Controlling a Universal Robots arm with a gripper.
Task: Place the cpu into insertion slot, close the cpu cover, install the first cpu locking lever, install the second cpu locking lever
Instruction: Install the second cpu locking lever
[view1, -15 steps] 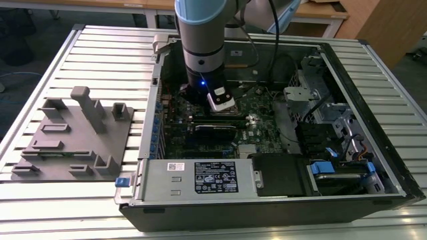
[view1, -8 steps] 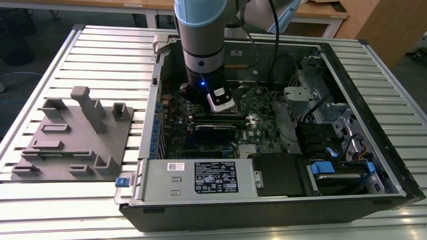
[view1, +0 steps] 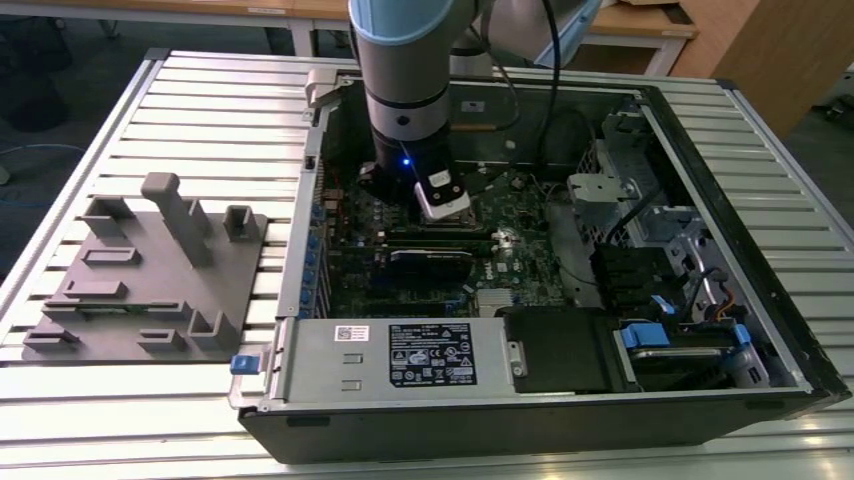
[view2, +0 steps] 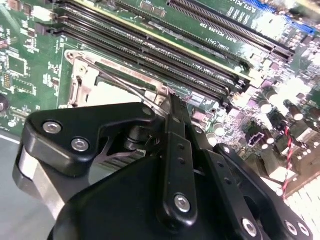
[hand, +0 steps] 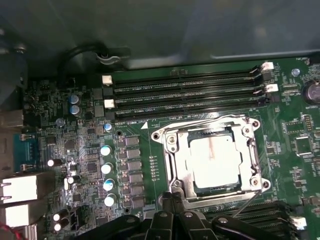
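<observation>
Claw (hand: 172, 200) tips pinched together at the cpu cover (hand: 175, 172) edge.

White label (view1: 430, 354) on power-supply housing: print present, seemingly too small to read.

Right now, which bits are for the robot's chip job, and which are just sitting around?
For the job:
- cpu, sitting in the insertion slot
- cpu cover, closed around it
- gripper, at the socket's edge

Just sitting around:
- long black memory slots
- grey fixture plate on the table
- power supply box
</observation>
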